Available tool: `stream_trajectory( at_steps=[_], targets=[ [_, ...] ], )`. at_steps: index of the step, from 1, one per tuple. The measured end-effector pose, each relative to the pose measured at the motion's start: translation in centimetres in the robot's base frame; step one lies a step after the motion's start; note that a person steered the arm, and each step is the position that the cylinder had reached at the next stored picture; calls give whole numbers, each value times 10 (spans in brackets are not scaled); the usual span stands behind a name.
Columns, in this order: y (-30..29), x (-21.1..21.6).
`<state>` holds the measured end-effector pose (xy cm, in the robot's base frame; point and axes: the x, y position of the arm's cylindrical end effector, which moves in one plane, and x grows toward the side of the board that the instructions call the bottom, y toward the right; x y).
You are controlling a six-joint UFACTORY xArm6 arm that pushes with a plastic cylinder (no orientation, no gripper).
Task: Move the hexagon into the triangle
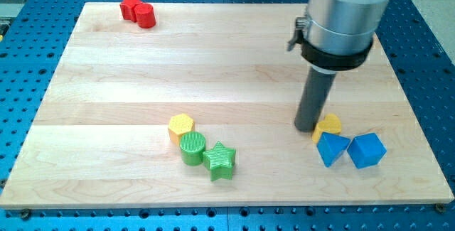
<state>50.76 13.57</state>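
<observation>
A yellow hexagon point(180, 126) lies left of the board's middle, near the view's bottom, touching a green cylinder point(192, 148). A blue triangle point(332, 148) lies at the lower right. A second yellow block point(330, 124) sits just above the triangle and touches it. It is a heart shape. My tip point(307, 128) stands on the board against that yellow block's left side, far to the right of the yellow hexagon.
A green star point(220, 160) touches the green cylinder on its lower right. A blue cube point(367, 150) lies right of the triangle. A red star point(130, 6) and a red cylinder point(146, 15) sit together at the upper left corner of the wooden board point(213, 60).
</observation>
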Motion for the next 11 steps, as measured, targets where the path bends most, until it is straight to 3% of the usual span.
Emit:
stream_trajectory(
  at_steps=[1, 2, 3, 4, 5, 6, 7, 8, 9, 10, 11],
  targets=[
    [20, 11],
    [-45, -1],
    [-184, -10],
    [-270, -5],
    [-315, 2],
    [-383, 76],
    [-305, 75],
    [-250, 31],
    [-305, 7],
    [-190, -23],
    [-57, -17]
  ],
)
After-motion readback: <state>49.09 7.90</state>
